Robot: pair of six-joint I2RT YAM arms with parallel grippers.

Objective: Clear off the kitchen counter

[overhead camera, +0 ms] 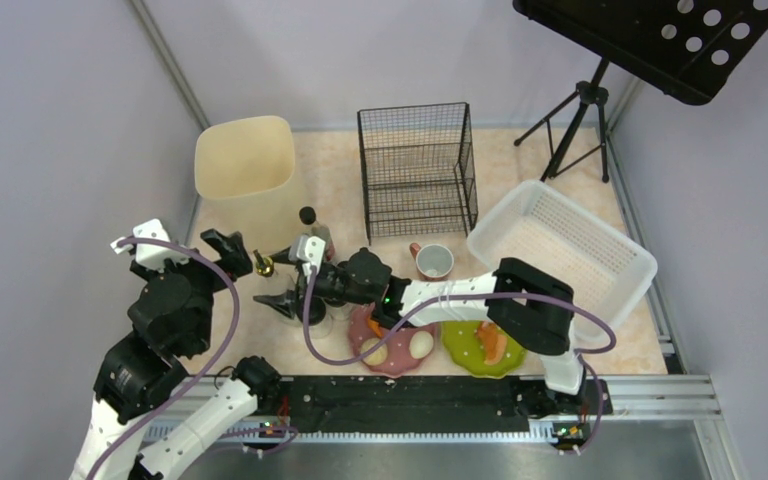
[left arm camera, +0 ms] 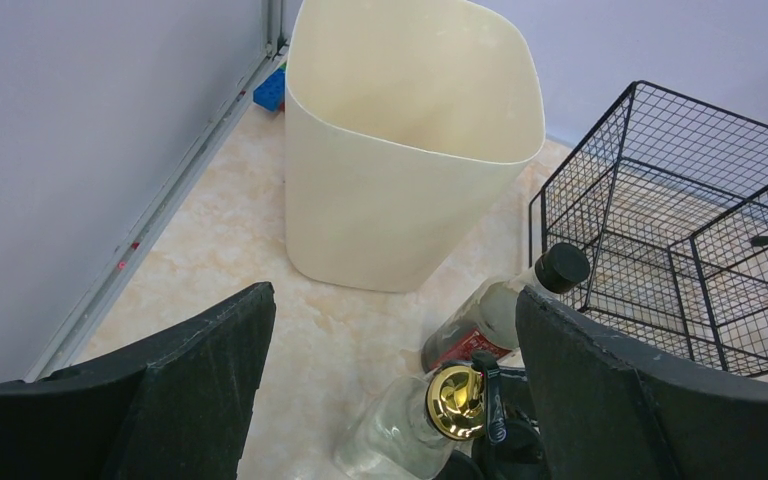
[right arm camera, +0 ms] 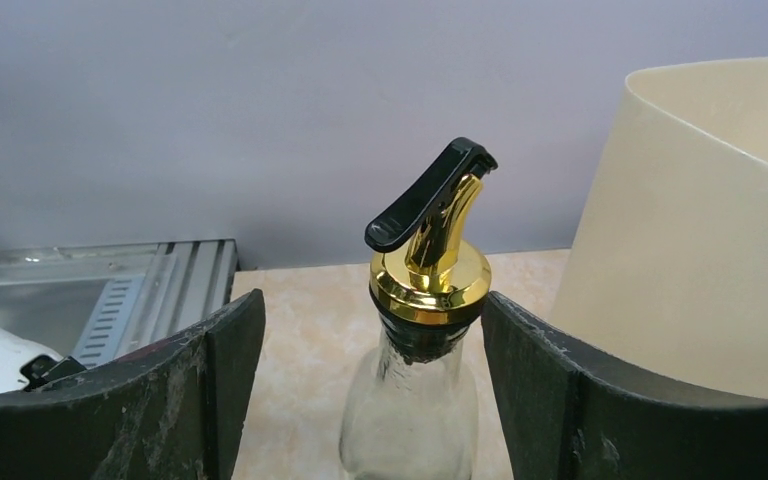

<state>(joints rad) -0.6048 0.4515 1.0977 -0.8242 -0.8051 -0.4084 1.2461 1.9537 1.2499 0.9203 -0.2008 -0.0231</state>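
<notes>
Now, nearest the arms sit two plates: a pink plate [overhead camera: 396, 350] with two pale round foods, and a green plate [overhead camera: 460, 350] with orange bits. The right claw [right arm camera: 372, 390] is wide, one finger each side of a clear glass bottle [right arm camera: 410, 420] with a gold spout. The left claw [left arm camera: 390, 390] is wide too, holding nothing. A second bottle [left arm camera: 480, 320], black-capped, stands just beyond. Farther back on the marbled kitchen counter [overhead camera: 340, 170] are one mug [overhead camera: 433, 261], one cream bin [overhead camera: 245, 165], one wire basket [overhead camera: 465, 165] and one white basket [overhead camera: 560, 240].

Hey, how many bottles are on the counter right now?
2: a gold-spout glass bottle inside the open right end effector; a black-capped bottle beside it. More may be hidden.
</notes>
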